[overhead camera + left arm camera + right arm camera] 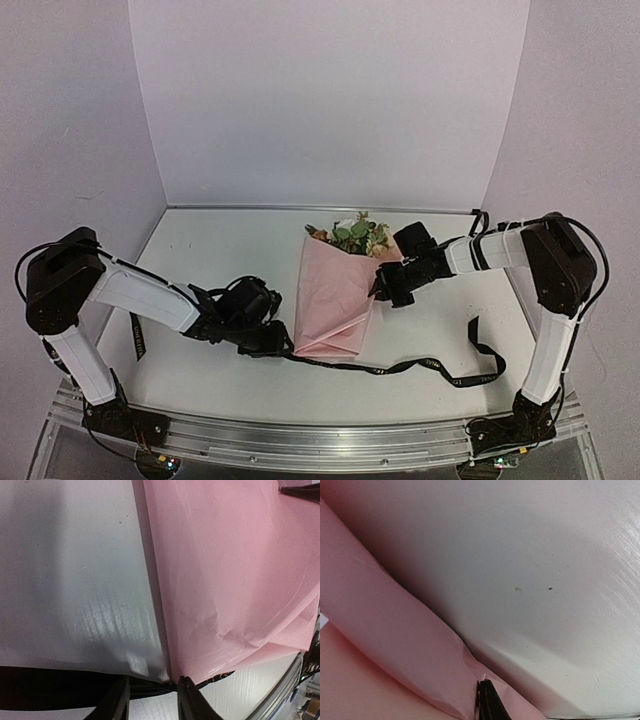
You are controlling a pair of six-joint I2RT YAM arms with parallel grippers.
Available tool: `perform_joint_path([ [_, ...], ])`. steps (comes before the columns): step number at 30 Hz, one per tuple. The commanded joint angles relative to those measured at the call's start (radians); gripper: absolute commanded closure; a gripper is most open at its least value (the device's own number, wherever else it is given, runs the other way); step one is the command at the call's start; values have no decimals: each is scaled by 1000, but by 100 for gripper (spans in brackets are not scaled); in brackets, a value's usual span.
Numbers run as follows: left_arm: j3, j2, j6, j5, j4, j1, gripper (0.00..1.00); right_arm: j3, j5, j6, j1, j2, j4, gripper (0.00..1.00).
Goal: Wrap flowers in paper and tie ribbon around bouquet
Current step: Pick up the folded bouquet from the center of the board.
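A smooth white worktop [220, 250] carries soft, creased pink paper [335, 290] folded into a flat cone at its centre, flowers [352, 235] poking from the far, wide end. A thin, floppy black ribbon [420, 365] trails right from under the narrow end. The right jaws are closed on the paper's right edge. The left jaws stand slightly apart at the narrow end, ribbon crossing their gap.

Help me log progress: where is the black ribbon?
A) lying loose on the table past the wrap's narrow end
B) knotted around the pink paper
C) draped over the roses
A: the ribbon lies flat on the table, trailing from the narrow end of the paper, untied.
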Motion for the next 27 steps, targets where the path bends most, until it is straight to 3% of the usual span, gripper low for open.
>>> perform_joint_path([
  [1, 14, -74, 29, -36, -214, 5, 60, 25, -48, -107, -9, -37, -2, 93],
  [8, 141, -178, 77, -5, -291, 71, 46, 43, -98, -173, -9, 11, -7, 92],
  [14, 274, 7, 206, 66, -259, 197, 42, 55, -108, -192, -10, 30, -12, 93],
  [19, 393, 134, 299, 112, -236, 208, 34, 61, -120, -193, -12, 52, -13, 94],
  [22, 455, 205, 311, 108, -270, 209, 35, 55, -119, -201, -12, 52, -15, 95],
  [27, 485, 271, 302, 110, -269, 208, 46, 56, -122, -222, -15, 54, -26, 95],
])
